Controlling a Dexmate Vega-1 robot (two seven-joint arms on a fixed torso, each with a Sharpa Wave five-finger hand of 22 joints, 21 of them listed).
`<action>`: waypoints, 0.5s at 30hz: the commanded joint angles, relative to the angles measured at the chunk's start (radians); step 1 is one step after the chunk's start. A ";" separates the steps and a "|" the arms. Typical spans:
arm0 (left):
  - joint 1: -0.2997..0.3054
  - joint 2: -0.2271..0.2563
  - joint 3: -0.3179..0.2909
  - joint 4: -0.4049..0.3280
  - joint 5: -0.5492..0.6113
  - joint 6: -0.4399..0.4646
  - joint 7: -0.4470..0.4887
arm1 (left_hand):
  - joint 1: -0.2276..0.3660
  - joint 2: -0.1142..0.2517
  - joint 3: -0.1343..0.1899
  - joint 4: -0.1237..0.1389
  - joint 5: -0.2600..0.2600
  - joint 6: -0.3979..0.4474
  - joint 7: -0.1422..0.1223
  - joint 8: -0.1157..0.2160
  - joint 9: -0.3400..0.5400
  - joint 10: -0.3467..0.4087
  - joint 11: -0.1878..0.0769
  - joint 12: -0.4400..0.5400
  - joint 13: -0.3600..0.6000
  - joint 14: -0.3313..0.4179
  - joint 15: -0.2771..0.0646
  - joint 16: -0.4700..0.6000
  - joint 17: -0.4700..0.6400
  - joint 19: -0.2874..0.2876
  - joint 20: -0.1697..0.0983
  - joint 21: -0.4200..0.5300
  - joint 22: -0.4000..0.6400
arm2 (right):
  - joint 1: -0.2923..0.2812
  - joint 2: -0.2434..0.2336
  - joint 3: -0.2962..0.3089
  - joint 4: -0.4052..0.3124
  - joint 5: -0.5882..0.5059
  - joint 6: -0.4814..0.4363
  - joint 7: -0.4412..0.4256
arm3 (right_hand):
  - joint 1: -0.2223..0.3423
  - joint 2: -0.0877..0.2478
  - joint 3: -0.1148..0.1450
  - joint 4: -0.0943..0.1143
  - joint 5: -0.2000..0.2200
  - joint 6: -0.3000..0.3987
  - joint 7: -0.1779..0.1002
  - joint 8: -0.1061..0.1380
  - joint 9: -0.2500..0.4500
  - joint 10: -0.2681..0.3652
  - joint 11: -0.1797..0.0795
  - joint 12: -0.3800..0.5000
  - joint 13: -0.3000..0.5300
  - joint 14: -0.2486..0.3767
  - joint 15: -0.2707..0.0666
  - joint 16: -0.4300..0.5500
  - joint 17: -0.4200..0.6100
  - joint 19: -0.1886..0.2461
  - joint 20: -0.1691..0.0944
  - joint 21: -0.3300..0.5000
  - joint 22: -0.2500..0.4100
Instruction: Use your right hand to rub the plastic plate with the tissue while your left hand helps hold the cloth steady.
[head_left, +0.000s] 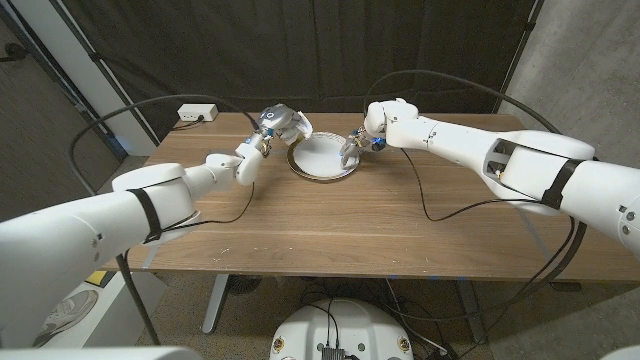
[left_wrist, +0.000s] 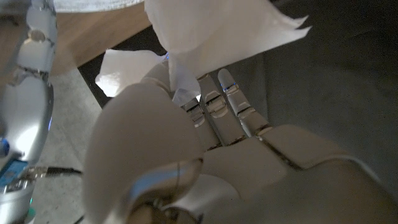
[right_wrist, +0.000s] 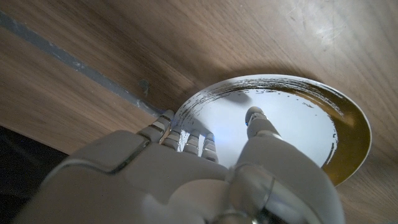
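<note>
The plastic plate (head_left: 322, 158) is sitting on the wooden surface (head_left: 330, 225) toward its far edge, roughly at 12 o'clock from the robot. The right hand (head_left: 357, 144) is hanging at the plate's 3 o'clock rim, and in the right wrist view its fingers (right_wrist: 186, 138) are reaching over the rim above the white centre, apart from one another and with nothing between them, so this hand is released and empty.

The tissue (left_wrist: 217, 28) is not on the plate. It is lying the other way, at the plate's 10 o'clock, where the left hand (head_left: 276, 125) is lifting it. The left wrist view is showing a strip of the white sheet pinched among the left fingers (left_wrist: 214, 102), with the rest spreading out beyond the fingertips.

So the coming move is turning on this: the empty hand is already at the plate, while the tissue is sitting across the plate from it in the other hand. By my judgement, the tissue has to be carried away from the plate next, to the left.
</note>
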 joint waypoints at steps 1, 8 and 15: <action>0.140 0.064 -0.424 -0.151 0.129 -0.176 0.143 | -0.002 0.005 -0.006 0.000 -0.004 0.003 -0.005 -0.005 0.003 0.015 -0.007 -0.001 0.003 0.013 -0.054 -0.002 0.003 0.014 -0.079 0.007 0.002 | -0.017 -0.042 0.058 -0.051 0.056 0.000 -0.027 | -0.011 0.009 0.000 0.017 -0.004 0.008 -0.004 0.010 0.003 0.012 -0.001 0.008 0.003 0.003 -0.011 0.009 0.007 -0.001 -0.008 0.010 0.006; 0.203 0.118 -0.469 -0.275 0.058 -0.179 0.101 | -0.002 0.007 -0.007 0.000 -0.005 0.001 0.001 -0.012 0.004 0.016 -0.007 -0.005 0.005 0.017 -0.054 -0.005 0.003 0.023 -0.073 0.014 0.001 | -0.043 -0.071 0.119 -0.064 0.116 0.024 -0.066 | -0.029 0.003 -0.009 0.030 -0.007 0.009 0.001 0.009 0.003 0.016 0.008 0.009 0.003 0.009 -0.011 0.012 0.008 0.005 -0.005 0.013 0.007; 0.267 0.147 -0.537 -0.362 -0.007 -0.180 0.041 | 0.003 0.006 -0.007 -0.003 -0.007 0.000 0.013 -0.018 0.005 0.013 -0.007 -0.008 0.009 0.019 -0.054 -0.008 0.003 0.025 -0.071 0.018 0.001 | -0.079 -0.091 0.199 -0.044 0.204 0.107 -0.104 | -0.064 -0.014 -0.032 0.049 -0.010 -0.034 0.001 -0.007 0.003 -0.003 0.016 0.002 0.004 0.005 -0.016 0.009 0.009 0.005 -0.001 0.015 0.007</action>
